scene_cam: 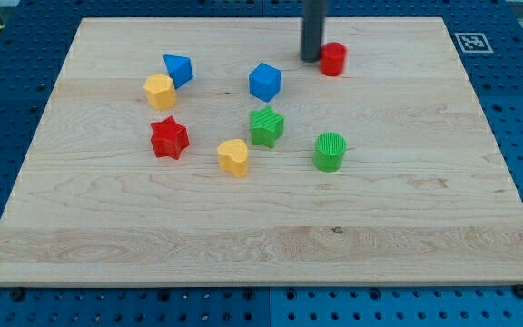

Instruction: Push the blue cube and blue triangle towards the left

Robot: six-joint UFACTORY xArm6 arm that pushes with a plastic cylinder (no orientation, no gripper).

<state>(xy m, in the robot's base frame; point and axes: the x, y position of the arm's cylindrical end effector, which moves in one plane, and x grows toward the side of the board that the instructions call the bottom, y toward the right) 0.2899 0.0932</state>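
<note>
The blue cube (264, 82) sits on the wooden board (261, 227) a little above the middle. The blue triangle (178, 69) lies to its left, touching the yellow hexagon block (159, 92). My tip (311, 58) is at the view's top, to the upper right of the blue cube and right beside the left side of a red cylinder (333, 58). The rod comes down from the top edge.
A red star (169, 138) lies at the left of the middle. A yellow heart-like block (233, 157), a green star (266, 125) and a green cylinder (330, 152) lie below the blue cube. A marker tag (471, 42) is at the board's top right corner.
</note>
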